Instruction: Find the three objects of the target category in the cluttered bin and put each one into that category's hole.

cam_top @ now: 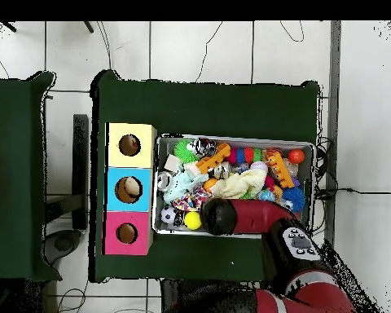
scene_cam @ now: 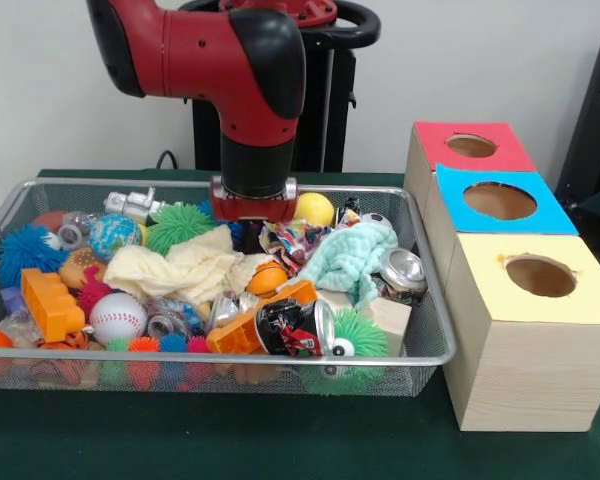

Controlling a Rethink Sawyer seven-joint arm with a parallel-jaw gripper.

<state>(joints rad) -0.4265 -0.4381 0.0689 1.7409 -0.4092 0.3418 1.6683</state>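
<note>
The wire mesh bin point(scene_cam: 230, 357) is full of toys, cans and cloths; it also shows in the overhead view point(cam_top: 231, 138). One confetti-patterned cloth piece point(scene_cam: 298, 240) lies near the bin's middle back, between the cream and mint cloths, and shows from above point(cam_top: 200, 198). Other confetti pieces are not visible. My gripper point(scene_cam: 252, 232) is lowered into the bin just left of that cloth, and clutter hides its tips. In the overhead view the arm point(cam_top: 231, 216) covers it. The yellow-topped box's hole point(scene_cam: 540, 275) stands right of the bin, nearest the camera point(cam_top: 129, 145).
Blue-topped point(scene_cam: 499, 201) and red-topped point(scene_cam: 471, 146) boxes stand behind the yellow one. A cream cloth point(scene_cam: 185, 265), a mint cloth point(scene_cam: 352, 258), a yellow ball point(scene_cam: 314, 208), a baseball point(scene_cam: 117, 317), an orange brick point(scene_cam: 50, 303) and a can point(scene_cam: 405, 270) crowd the bin.
</note>
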